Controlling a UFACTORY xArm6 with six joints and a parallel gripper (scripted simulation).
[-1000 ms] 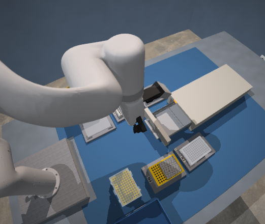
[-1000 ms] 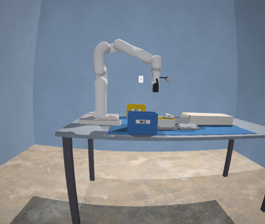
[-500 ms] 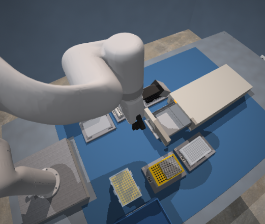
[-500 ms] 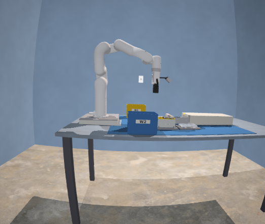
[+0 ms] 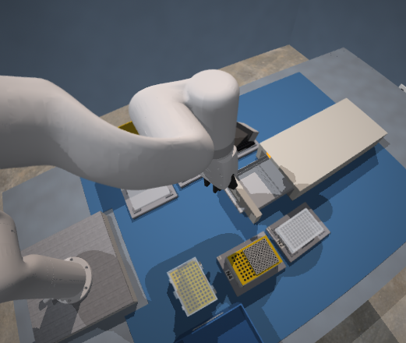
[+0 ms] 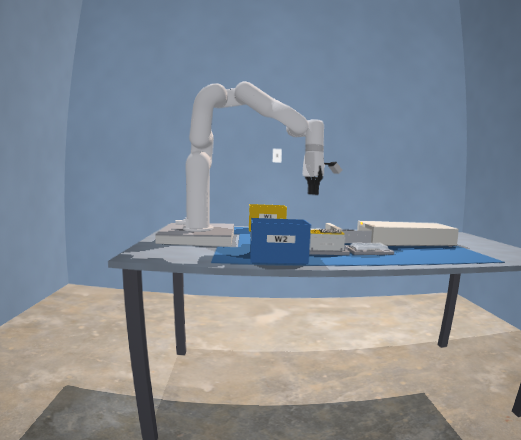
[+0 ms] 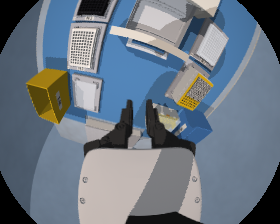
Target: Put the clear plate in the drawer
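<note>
The cooler CD (image 5: 325, 144) has a beige housing, and its drawer (image 5: 260, 185) stands pulled out toward the arm's base. The bar handle (image 5: 247, 200) is at the drawer's front, and the amber lamp (image 5: 269, 155) is lit. A pale rectangle (image 5: 255, 183) lies on the drawer floor; I cannot tell what it is. A clear gridded plate without a lid (image 5: 299, 231) sits in a grey nest front right; its label is unreadable. My gripper (image 5: 220, 187) (image 6: 313, 190) hangs high above the bench, left of the handle. Its fingers stand narrow with nothing between them.
A yellow tip box (image 5: 252, 261) sits in a nest beside the clear plate. A pale yellow plate (image 5: 192, 286) lies loose in front. An empty pale nest (image 5: 150, 199) sits left. The blue bin W2 (image 6: 279, 241) and the yellow bin (image 6: 267, 215) stand at the bench's sides.
</note>
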